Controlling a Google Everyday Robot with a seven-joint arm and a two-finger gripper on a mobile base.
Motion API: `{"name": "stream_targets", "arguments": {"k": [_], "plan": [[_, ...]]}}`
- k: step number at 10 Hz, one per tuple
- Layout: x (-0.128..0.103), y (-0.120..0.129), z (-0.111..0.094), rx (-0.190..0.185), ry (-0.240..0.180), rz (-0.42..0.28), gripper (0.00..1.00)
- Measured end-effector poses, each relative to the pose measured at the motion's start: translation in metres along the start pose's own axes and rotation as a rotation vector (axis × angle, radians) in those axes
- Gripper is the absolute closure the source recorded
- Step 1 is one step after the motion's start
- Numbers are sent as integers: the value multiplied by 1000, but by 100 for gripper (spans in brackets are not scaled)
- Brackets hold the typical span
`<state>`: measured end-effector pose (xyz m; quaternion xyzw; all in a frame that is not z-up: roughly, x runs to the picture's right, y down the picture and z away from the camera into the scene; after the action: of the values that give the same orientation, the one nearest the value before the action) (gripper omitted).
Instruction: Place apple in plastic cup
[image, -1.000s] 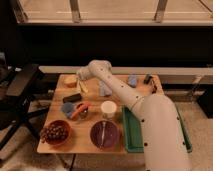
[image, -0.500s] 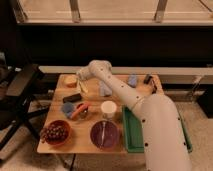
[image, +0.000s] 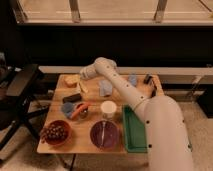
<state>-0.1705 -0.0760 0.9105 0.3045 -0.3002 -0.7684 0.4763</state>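
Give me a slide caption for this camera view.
Robot's claw over the far-left corner of the wooden table, well apart from the white plastic cup.

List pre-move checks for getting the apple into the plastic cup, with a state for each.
1. Apple located: ok. The small round yellow-orange apple sits at the back left corner of the wooden table.
2. Gripper at apple: ok. The gripper is just right of the apple.
3. Apple grasped: not yet.
4. Cup upright: ok. The white plastic cup stands mid-table, mouth up.
5. Cup empty: cannot tell.
6. Room around cup: not ok. The purple round bowl and the green rectangular tray sit close beside it, so a straight-down approach looks safest.
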Motion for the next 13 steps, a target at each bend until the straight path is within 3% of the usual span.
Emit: {"name": "stream_targets", "arguments": {"k": [3, 7, 13], "plan": [[0, 1, 2, -8, 6, -13, 27], [-10, 28, 20, -90, 32, -101, 27], [-13, 35, 27, -101, 39, -108, 27]]}}
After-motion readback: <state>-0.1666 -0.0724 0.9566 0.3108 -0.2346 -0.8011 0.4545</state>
